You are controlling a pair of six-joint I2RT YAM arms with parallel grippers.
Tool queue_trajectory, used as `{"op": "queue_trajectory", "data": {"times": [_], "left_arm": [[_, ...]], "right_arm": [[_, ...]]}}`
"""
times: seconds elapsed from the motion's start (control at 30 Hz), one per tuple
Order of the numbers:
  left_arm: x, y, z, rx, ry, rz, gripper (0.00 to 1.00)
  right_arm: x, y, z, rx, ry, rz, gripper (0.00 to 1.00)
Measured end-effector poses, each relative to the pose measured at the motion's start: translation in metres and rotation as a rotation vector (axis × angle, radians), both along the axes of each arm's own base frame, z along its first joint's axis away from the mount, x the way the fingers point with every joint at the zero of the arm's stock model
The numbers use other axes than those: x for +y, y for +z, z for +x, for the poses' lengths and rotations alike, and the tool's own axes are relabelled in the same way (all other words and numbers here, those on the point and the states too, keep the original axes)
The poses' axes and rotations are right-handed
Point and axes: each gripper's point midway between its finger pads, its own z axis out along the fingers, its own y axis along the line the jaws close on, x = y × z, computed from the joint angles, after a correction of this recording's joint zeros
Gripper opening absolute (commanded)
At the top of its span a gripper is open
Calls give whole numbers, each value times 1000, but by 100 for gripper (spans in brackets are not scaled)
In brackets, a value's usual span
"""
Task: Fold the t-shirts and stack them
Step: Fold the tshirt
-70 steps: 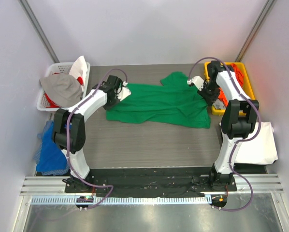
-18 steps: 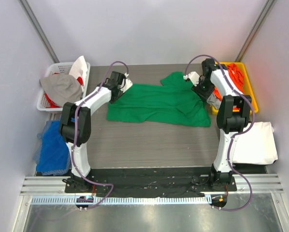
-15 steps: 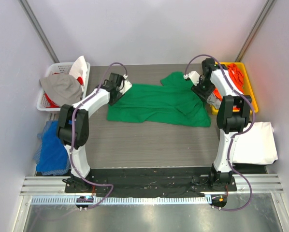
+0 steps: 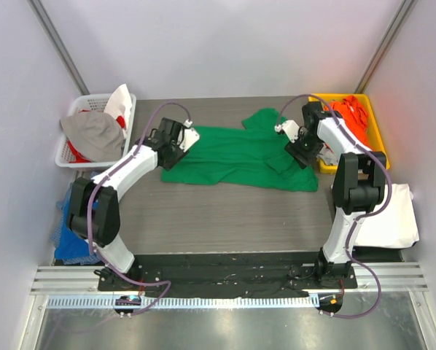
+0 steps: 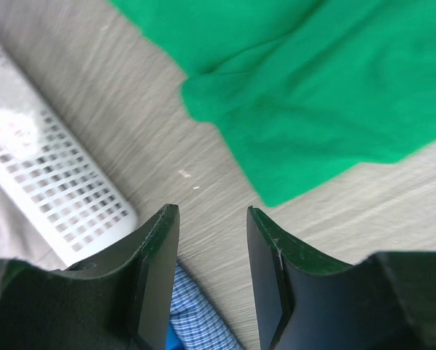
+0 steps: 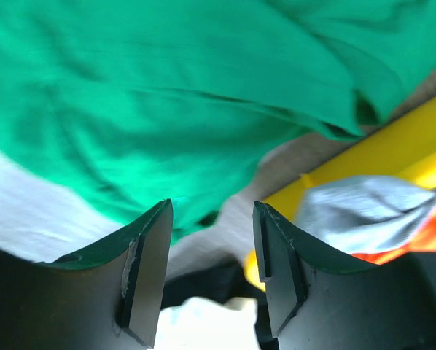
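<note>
We find the green t-shirt [image 4: 236, 154] partly folded on the worktop [image 4: 225, 211], rumpled at its right side. Left end effector [image 5: 212, 273] and right end effector [image 6: 207, 273] hover parted and empty at opposite ends. We'd pinch matching corners and lift evenly.

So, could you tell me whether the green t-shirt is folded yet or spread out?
Partly folded: the green t-shirt lies wide across the table, one sleeve sticking out on the far side.
</note>
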Motion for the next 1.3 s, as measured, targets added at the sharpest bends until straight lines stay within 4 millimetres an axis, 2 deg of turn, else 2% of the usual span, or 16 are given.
{"op": "queue_trajectory", "data": {"times": [0.07,0.2,0.33,0.43,0.57,0.8,1.3], "left_arm": [[-8,-4,-4,17,-21,-9,46],[-18,-9,-8,39,-44,-27,46],[-18,-21,-8,68,-33,-23,45],[-18,-30,-9,90,-30,-15,45],[-17,-36,-9,102,-30,-9,45],[-17,-37,-8,99,-29,-8,45],[-14,-42,-9,105,-21,9,44]], "right_arm": [[11,3,-9,-4,15,11,56],[40,7,-13,-31,60,29,57],[70,5,-12,-56,113,34,56],[83,4,-11,-70,135,36,56],[85,-7,-2,-68,123,31,56],[82,-33,-1,-21,109,19,56],[90,-36,1,-23,120,23,54]]}}
